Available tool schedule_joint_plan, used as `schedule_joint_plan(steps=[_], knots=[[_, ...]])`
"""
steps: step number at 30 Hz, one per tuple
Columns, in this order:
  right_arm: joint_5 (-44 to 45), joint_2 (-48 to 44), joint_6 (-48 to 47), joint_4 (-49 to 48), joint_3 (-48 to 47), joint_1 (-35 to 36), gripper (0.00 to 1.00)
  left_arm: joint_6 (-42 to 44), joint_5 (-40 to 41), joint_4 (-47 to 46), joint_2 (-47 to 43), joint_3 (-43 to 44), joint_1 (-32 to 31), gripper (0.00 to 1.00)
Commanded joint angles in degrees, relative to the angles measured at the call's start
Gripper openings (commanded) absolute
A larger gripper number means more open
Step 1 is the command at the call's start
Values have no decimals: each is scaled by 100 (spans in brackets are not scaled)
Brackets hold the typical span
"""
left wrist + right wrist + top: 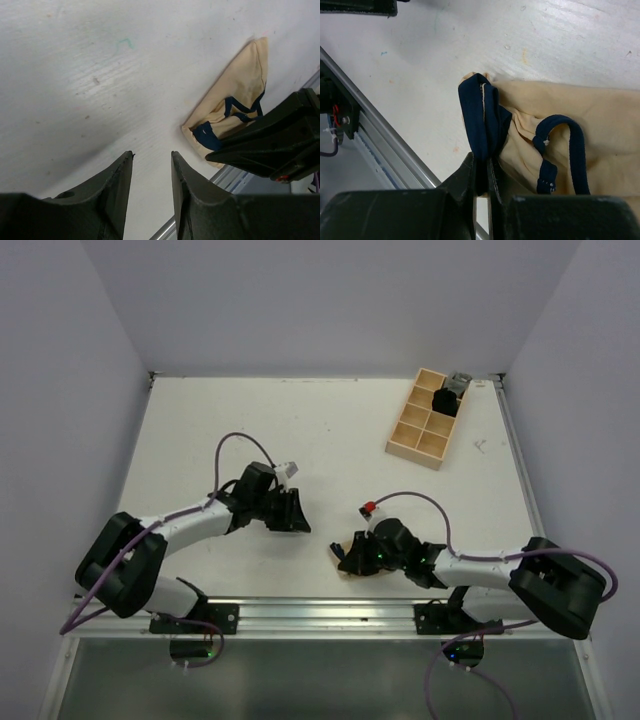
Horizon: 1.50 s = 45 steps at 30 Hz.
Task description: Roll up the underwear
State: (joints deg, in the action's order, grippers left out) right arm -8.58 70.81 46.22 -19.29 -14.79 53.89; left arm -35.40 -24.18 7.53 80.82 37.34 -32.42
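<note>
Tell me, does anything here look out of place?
Only the underwear: it lies bunched by the rail at the table's near edge, its trim pinched in the right pincer. Nothing looks broken.

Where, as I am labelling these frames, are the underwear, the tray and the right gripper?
underwear (600,120): right wrist view, on the tan fabric panel.
tray (412,456): top view, on the near wooden wall.
right gripper (481,167): right wrist view, between the fingertips pinching the dark trim.

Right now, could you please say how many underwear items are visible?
1. The underwear lies at the near edge of the table, its dark trim in the jaws of the right gripper. A dark item in the wooden tray is too small to identify.
</note>
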Motion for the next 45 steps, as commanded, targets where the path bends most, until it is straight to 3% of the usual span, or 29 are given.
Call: schedule_joint_plan(steps=[1,4,9,15,22,45], knots=[[31,-145,221,-234,81,16,0,-81,-734,-1129,135,-200,-97,41],[-99,-234,204,-365,204,8,0,23,-1060,-1421,434,-132,-141,41],[-223,-681,-227,-181,266,8,0,620,-1448,-956,1277,825,-246,41],[-197,-1165,-578,363,283,16,0,1481,-1941,-491,2253,1354,-370,40],[-311,-1052,-508,470,468,16,0,1869,-2749,-121,3412,2197,-501,40],[-267,-1016,-377,329,617,25,0,2635,-3057,978,4759,3648,-1161,40]])
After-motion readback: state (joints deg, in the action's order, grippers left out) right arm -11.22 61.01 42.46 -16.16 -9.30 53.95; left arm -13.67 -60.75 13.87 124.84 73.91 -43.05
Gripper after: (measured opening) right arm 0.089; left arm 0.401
